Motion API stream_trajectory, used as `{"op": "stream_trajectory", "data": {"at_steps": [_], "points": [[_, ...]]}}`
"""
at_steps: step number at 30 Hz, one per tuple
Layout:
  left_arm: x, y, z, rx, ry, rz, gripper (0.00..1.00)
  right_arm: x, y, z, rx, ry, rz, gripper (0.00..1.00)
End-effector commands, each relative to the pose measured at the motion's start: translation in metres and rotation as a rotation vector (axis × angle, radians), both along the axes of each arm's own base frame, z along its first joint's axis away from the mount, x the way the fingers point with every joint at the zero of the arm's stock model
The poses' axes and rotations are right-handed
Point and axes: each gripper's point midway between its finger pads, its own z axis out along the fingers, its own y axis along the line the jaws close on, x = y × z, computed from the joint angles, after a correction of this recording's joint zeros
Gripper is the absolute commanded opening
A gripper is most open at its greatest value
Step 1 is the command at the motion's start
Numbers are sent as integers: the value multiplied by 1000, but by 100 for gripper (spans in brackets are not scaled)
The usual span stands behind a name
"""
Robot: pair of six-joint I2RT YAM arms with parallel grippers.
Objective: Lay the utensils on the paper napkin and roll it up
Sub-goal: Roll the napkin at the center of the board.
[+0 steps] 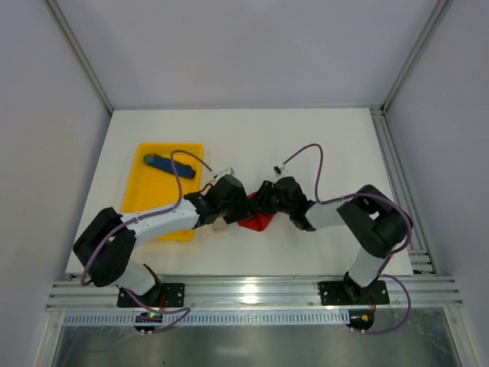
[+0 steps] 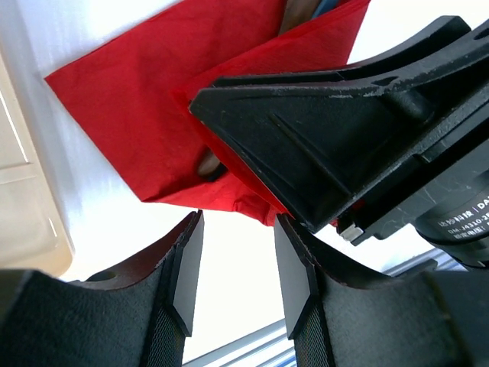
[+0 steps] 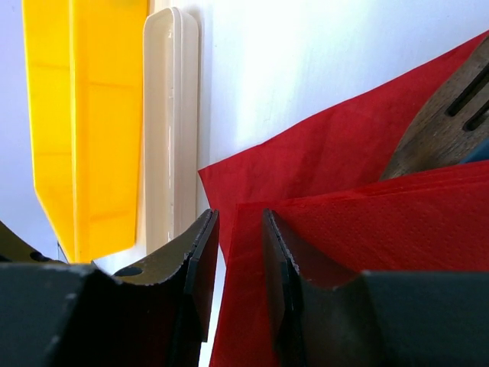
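Note:
The paper napkin (image 1: pixel 258 222) (image 2: pixel 145 99) (image 3: pixel 328 153) lies on the white table between the two arms, with one flap folded over. A brown slotted wooden utensil (image 3: pixel 439 130) pokes out from under that flap, and a brownish tip (image 2: pixel 299 15) shows in the left wrist view. My left gripper (image 1: pixel 235 208) (image 2: pixel 237 264) is open just short of the napkin's edge, with only bare table between its pads. My right gripper (image 1: pixel 261 202) (image 3: pixel 237 260) rests on the napkin with its jaws a narrow gap apart, the folded flap's edge running into that gap.
A yellow tray (image 1: pixel 164 195) (image 3: pixel 76 115) sits left of the napkin and holds a blue stick (image 1: pixel 170 164). A cream flat piece (image 3: pixel 172 115) (image 2: pixel 23 191) lies beside the tray's right side. A blue bit (image 3: pixel 477 149) shows next to the wooden utensil. The aluminium rail (image 1: pixel 244 290) runs along the near edge.

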Motion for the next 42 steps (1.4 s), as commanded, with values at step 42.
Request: {"op": "stream_trajectory", "data": {"at_steps": [42], "points": [[-7, -57, 35, -151, -120, -77, 43, 5, 7, 21, 55, -46, -23, 35]]}}
